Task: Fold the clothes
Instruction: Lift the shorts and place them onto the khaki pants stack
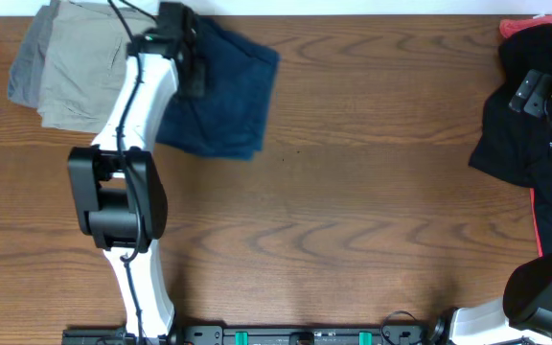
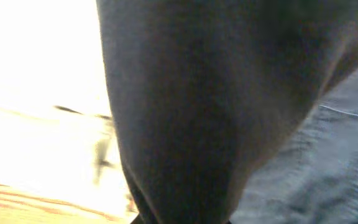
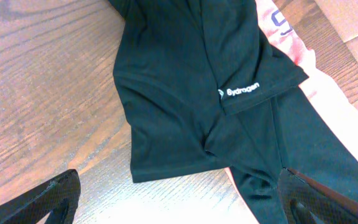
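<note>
The navy-blue shorts (image 1: 228,91) hang folded from my left gripper over the wooden table at the back left. My left gripper (image 1: 188,57) is at their upper left edge. In the left wrist view dark cloth fills the middle and hides the fingers, with blue fabric (image 2: 328,162) to the right. No finger shows at either side, so the jaws look closed on the cloth. My right gripper (image 1: 535,93) hangs open and empty at the far right, over a black garment. Its two fingers show wide apart in the right wrist view (image 3: 185,193).
Folded khaki shorts (image 1: 80,77) on grey ones (image 1: 25,67) lie just left of the navy shorts, under the left arm. A black garment with a small white logo (image 1: 511,144) (image 3: 179,93) lies at the right edge on a pink garment (image 1: 527,26) (image 3: 278,25).
</note>
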You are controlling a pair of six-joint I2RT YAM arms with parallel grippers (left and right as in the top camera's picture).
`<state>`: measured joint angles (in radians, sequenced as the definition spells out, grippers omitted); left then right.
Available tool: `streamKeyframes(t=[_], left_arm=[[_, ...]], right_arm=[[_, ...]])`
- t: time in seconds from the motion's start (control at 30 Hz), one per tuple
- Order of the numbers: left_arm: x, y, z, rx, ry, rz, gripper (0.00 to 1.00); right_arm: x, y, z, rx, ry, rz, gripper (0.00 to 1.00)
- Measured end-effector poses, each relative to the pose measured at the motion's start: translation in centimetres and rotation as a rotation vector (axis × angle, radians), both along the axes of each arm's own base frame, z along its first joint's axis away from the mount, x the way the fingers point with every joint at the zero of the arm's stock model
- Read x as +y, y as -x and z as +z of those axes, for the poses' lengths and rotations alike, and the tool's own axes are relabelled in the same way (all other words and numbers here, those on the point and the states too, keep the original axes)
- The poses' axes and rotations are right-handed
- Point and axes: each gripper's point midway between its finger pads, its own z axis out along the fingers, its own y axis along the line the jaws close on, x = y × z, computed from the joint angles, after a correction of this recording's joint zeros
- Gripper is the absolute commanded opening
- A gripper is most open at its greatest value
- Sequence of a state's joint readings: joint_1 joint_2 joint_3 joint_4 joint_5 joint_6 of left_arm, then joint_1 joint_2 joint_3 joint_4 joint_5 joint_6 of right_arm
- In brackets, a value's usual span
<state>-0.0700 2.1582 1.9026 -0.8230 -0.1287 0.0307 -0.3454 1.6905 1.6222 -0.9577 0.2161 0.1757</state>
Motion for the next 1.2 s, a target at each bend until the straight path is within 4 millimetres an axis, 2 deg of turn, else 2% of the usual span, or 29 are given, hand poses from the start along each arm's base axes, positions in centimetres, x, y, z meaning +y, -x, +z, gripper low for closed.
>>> streamKeyframes(t=[0.17,0.47,0.73,1.2], left_arm=[[2.9,-1.4,2.2,-0.066,-0.034,0.048,0.06],[7.2,-2.6,3.4,-0.136,-0.082,0.113,0.06],[8.3,-2.9,4.1,-0.145,-0.181,0.089,0.06],[10.9,-3.0,5.8,-0.176,-0.344,0.156,0.06]], right_arm=[[0.0,0.0,0.0,0.0,0.0,0.0,0.99],[0.0,0.0,0.0,0.0,0.0,0.0,0.99],[0.0,0.0,0.0,0.0,0.0,0.0,0.99],[0.0,0.0,0.0,0.0,0.0,0.0,0.99]])
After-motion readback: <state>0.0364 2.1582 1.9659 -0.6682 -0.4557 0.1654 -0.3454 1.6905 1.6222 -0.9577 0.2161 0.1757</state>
